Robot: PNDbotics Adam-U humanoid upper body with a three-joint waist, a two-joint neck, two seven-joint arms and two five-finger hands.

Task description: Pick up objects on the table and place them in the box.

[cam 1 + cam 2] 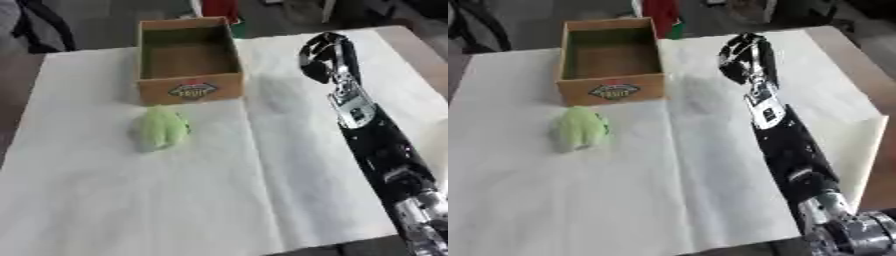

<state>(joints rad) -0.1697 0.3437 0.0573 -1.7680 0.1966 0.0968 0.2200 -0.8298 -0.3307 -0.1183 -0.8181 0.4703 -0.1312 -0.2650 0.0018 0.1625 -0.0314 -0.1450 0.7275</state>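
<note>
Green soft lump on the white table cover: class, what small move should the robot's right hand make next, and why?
Probably swing the right hand left and toward the robot, to above the green soft lump. The hand hangs beside the brown cardboard box, holding nothing, fingers curled; the lump lies on the white cover in front of the box, which looks empty.

White-covered table on grey floor, a red object beyond it.
</note>
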